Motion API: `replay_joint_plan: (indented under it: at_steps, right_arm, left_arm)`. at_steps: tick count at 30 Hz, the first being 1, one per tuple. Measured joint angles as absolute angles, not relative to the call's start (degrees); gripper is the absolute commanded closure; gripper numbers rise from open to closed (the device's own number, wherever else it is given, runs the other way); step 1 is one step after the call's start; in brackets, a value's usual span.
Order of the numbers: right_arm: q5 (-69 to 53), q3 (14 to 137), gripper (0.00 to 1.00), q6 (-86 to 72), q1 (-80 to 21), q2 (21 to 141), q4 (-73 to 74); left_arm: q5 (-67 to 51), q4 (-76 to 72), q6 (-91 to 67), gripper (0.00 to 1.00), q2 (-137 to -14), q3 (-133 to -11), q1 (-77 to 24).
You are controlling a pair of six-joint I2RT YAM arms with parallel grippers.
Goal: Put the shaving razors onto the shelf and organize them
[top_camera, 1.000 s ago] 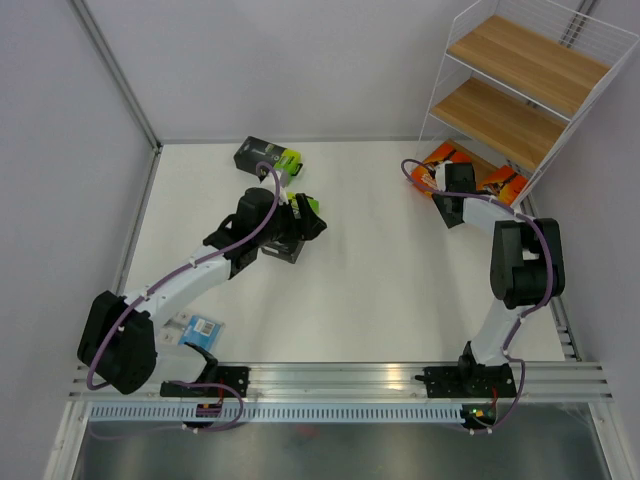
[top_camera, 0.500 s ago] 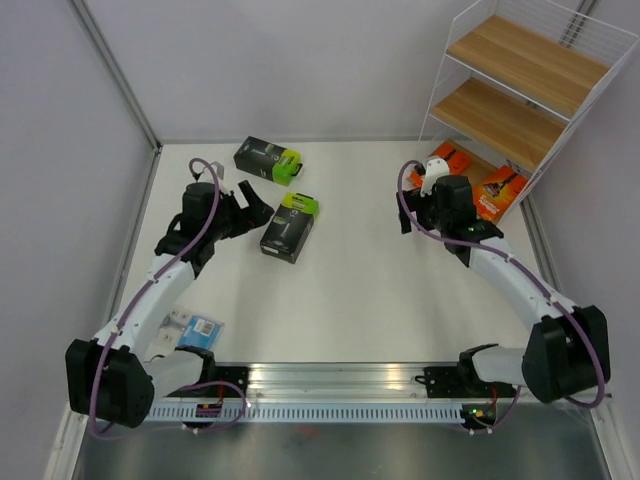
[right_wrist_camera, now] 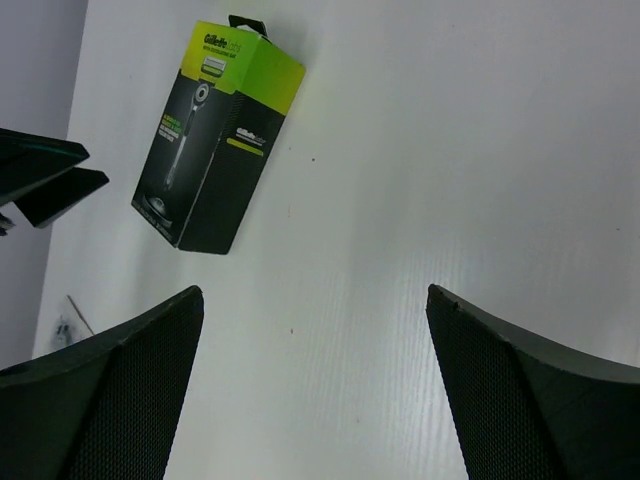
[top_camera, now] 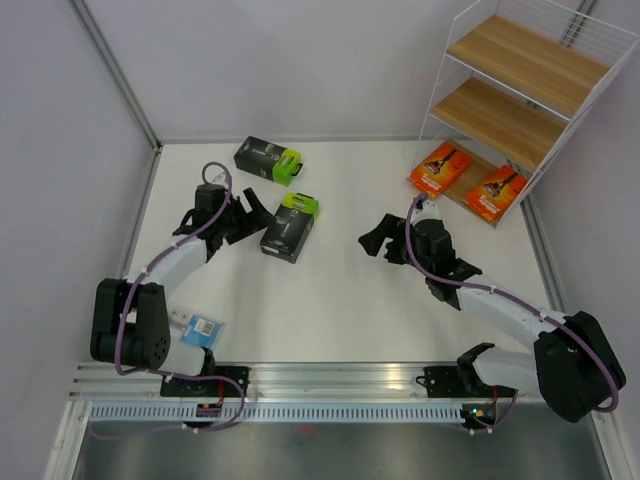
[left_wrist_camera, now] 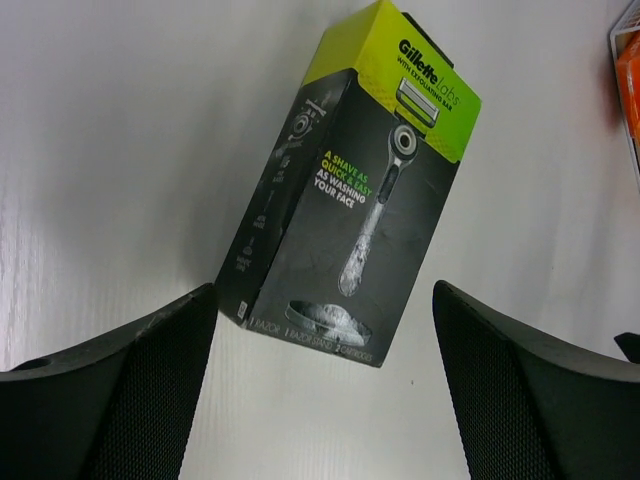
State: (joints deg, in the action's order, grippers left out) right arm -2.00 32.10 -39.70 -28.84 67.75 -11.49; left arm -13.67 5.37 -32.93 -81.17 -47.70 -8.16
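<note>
We see the left gripper [top_camera: 248, 212] with its jaws spread wide and nothing between them. It sits just beside a black cardboard box with a lime-green end [top_camera: 288, 227], which lies flat on the white table [top_camera: 340, 300]. In the left wrist view that box sits beyond both fingers [left_wrist_camera: 110, 400], untouched. The right gripper [top_camera: 373, 240] is likewise spread and empty, over bare table near the middle and well apart from every pack. A second black box with a green end [top_camera: 268, 160] lies near the far edge. One flat orange card [top_camera: 441, 167] and another orange card [top_camera: 497, 190] lie side by side at the foot of the white wire-frame shelf with wooden boards [top_camera: 525, 65]. The bottom board is largely hidden beneath them. The clear blister pack with a blue card [top_camera: 200, 328] lies by the left arm's base, partly covered by the arm. An orange sliver is cut off at the right edge of the left wrist view.
</note>
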Motion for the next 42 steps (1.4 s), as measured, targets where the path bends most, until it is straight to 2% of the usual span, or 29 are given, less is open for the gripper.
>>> replay_joint_plan:
  at_steps: [11,18,20,25,33,38,42]
  right_arm:
    - [2.11,31.92,0.02,-48.58,-30.02,70.35,-18.39]
    - [2.72,31.92,0.02,-49.56,-30.06,75.4,-20.01]
    - [2.68,31.94,0.02,-49.56,-30.06,77.14,-20.23]
    - [2.39,32.1,0.02,-49.47,-30.13,80.38,-20.14]
    - [2.61,34.7,0.02,-44.12,-30.15,82.19,-20.14]
    - [-0.12,41.5,0.02,-39.53,-30.15,87.88,-19.2]
    - [-1.13,43.05,0.02,-42.61,-30.17,88.71,-18.96]
  left_arm:
    - [-13.65,-3.95,-33.08,0.14,-91.07,-47.72,-12.75]
    - [-12.08,-4.91,-33.36,0.21,-93.14,-47.57,-15.18]
    - [-10.74,-5.15,-34.15,0.29,-93.12,-47.18,-17.85]
    - [-6.83,-6.61,-39.55,0.36,-92.73,-45.23,-26.2]
    - [-2.37,-6.68,-44.05,0.36,-91.33,-44.42,-32.53]
    - [-2.0,-1.23,-42.37,0.27,-91.22,-48.27,-32.42]
    - [-3.25,4.51,-37.45,0.19,-88.49,-53.56,-28.51]
